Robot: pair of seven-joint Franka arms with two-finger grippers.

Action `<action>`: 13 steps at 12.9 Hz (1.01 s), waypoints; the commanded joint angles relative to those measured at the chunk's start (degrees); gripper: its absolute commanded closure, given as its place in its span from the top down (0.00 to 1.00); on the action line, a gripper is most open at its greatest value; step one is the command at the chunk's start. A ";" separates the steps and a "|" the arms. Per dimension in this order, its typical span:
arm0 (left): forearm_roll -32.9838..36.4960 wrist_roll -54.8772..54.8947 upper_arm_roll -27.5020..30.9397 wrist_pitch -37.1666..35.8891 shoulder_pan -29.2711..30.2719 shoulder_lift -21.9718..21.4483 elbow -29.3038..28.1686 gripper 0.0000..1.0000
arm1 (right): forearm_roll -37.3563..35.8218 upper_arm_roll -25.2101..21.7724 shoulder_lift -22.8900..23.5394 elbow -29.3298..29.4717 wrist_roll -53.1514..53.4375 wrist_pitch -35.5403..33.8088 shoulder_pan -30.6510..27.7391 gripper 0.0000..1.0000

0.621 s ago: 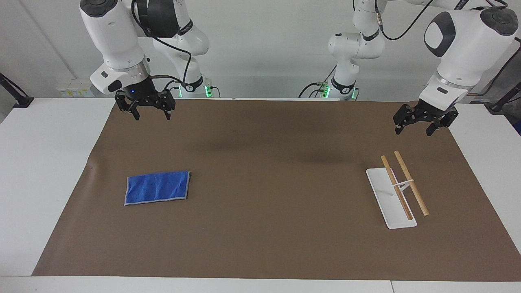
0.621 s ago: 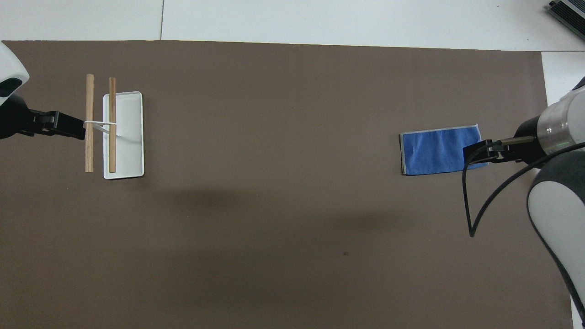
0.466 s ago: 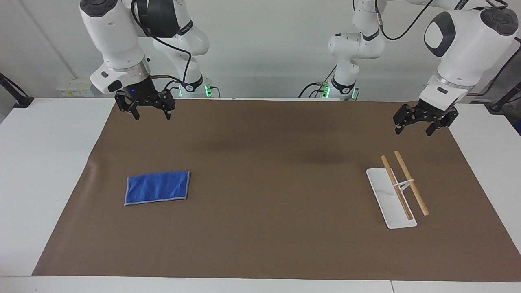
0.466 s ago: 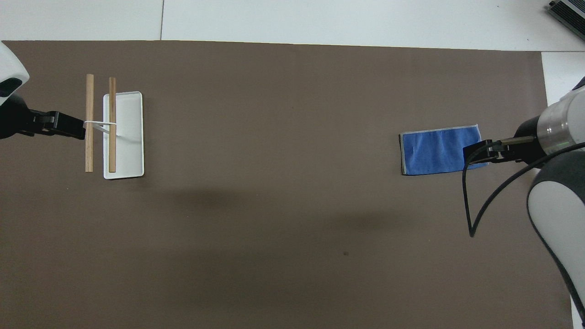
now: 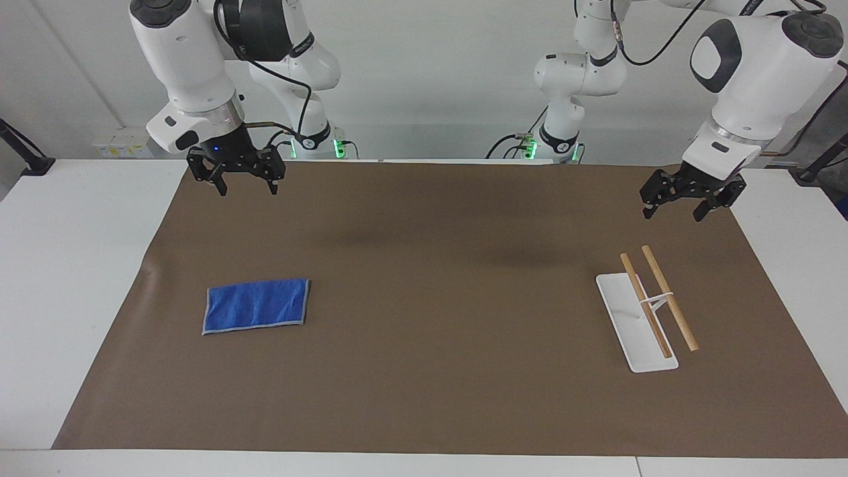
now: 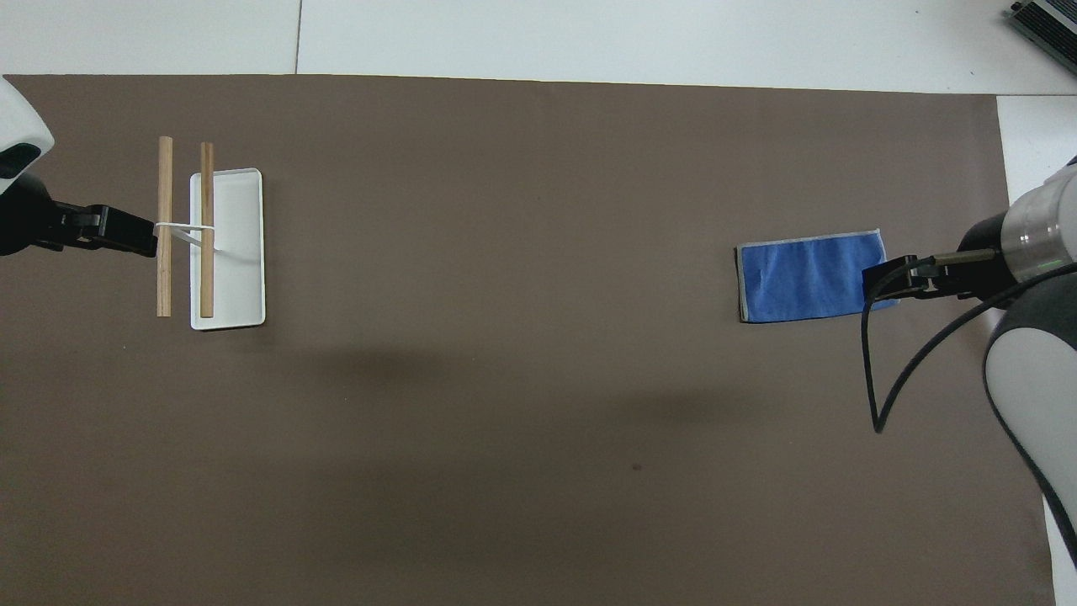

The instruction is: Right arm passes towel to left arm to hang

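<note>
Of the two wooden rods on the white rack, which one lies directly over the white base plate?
The wooden rod nearer the towel lies over the base plate; the outer rod hangs over the brown mat.

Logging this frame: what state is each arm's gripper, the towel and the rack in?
right gripper: open, raised over the mat, holding nothing.
left gripper: open, raised over the mat, empty, waiting.
towel: flat on the mat, ungrasped, at the right arm's end.
rack: upright on its white base, both wooden bars bare, at the left arm's end.
mat: spread flat on the table.
</note>
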 commanded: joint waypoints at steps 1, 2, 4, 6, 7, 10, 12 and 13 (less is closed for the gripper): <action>-0.80 0.37 0.38 0.54 -0.10 -1.34 -1.43 1.00 | 1.01 0.19 -0.08 -0.10 -1.63 0.20 -0.77 1.00; -0.80 0.28 0.38 0.54 -0.10 -1.34 -1.43 1.00 | 1.01 0.19 -0.08 -0.45 -1.63 0.37 -0.77 1.00; -0.80 0.37 0.38 0.54 -0.10 -1.34 -1.43 1.00 | 1.01 0.19 -0.08 -0.71 -1.63 0.98 -0.77 1.00; -0.80 0.37 0.38 0.54 -0.10 -1.34 -1.43 1.00 | 1.01 0.19 -0.34 -2.38 -1.72 3.52 -0.77 1.00; -0.80 0.37 0.38 0.54 -0.10 -1.34 -1.43 1.00 | 1.01 0.19 -0.34 -3.60 -1.98 5.28 -0.86 1.00; -0.80 0.37 0.38 0.54 -0.10 -1.34 -1.43 1.00 | 1.01 0.19 -0.17 -9.05 -2.86 11.51 -1.73 1.00; -0.80 0.37 0.38 0.54 -0.10 -1.34 -1.43 1.00 | 1.01 0.11 0.80 -13.44 -7.67 17.83 -3.66 1.00; -0.80 0.28 0.38 0.54 -0.10 -1.34 -1.43 1.00 | 1.01 0.19 2.19 -14.85 -9.18 20.65 -4.45 1.00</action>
